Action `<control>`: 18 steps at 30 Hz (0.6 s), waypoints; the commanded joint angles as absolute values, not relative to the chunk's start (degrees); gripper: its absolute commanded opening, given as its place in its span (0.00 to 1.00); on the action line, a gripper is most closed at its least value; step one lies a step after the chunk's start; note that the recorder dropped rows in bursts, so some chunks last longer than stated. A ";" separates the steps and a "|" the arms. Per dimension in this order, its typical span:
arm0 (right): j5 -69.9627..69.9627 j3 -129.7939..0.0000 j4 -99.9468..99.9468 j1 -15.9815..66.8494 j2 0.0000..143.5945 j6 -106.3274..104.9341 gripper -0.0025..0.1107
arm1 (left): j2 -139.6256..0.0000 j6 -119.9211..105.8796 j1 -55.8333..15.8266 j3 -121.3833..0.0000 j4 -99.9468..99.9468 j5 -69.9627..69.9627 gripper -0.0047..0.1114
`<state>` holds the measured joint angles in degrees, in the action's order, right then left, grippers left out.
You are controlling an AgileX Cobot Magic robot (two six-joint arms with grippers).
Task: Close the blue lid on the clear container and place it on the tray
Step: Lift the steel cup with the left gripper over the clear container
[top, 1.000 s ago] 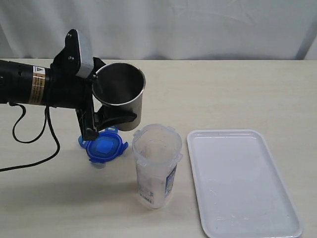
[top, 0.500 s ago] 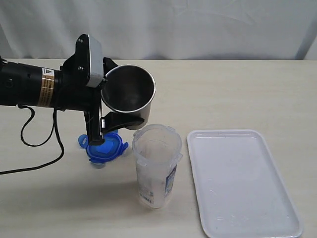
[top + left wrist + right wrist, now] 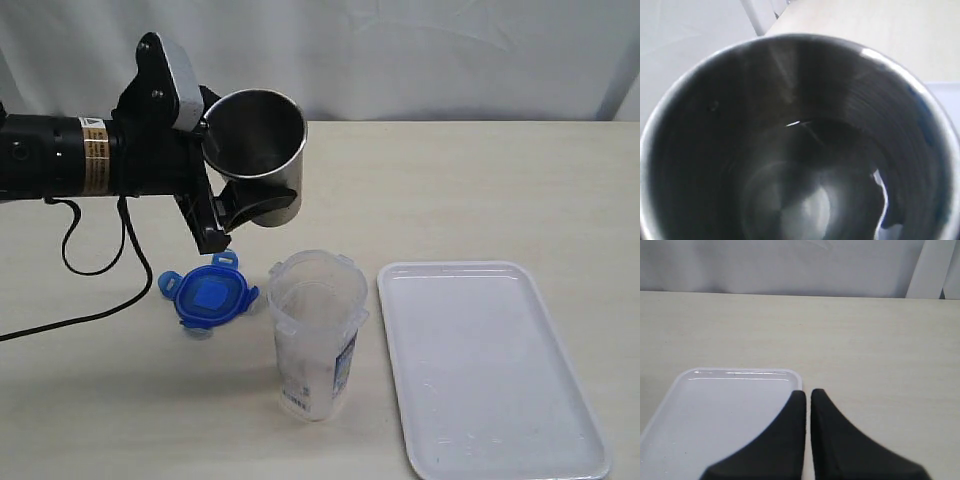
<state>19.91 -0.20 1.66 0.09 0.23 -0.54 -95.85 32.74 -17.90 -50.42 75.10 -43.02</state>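
Currently: Lid Off Container

Left gripper (image 3: 232, 190) pinches the steel cup (image 3: 262, 150), raised. The blue lid (image 3: 208, 297) lies flat on the table (image 3: 480, 180) just nearer than that gripper, left of the open clear container (image 3: 315, 335), which stands beside the tray (image 3: 490, 370). Right gripper (image 3: 808, 400) has its fingers pressed together.

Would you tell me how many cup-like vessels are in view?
2: the steel cup held aloft by the left pincer, and the clear container standing between the blue lid and the tray.

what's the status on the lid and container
Left claw shut on steel cup, held above table. Right claw shut, empty. Lid off, flat on table beside open container; container not on tray. Cup ties up left claw.
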 commanded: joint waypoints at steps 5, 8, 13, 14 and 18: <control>19.75 0.00 1.64 0.15 0.00 -0.69 0.06 | -95.48 32.21 -24.04 -54.22 73.17 -36.92 0.04; 19.75 0.00 1.64 0.15 0.00 -0.69 0.06 | -95.48 28.22 -25.43 -54.22 72.47 -35.34 0.04; 19.75 0.00 1.64 0.15 0.00 -0.69 0.06 | -95.48 25.64 -25.42 -54.22 72.98 -35.89 0.04; 19.75 0.00 1.64 0.15 0.00 -0.69 0.06 | -95.48 25.09 -25.42 -54.22 73.27 -35.89 0.04; 19.75 0.00 1.64 0.15 0.00 -0.69 0.06 | -95.48 22.49 -25.42 -54.22 74.80 -35.89 0.04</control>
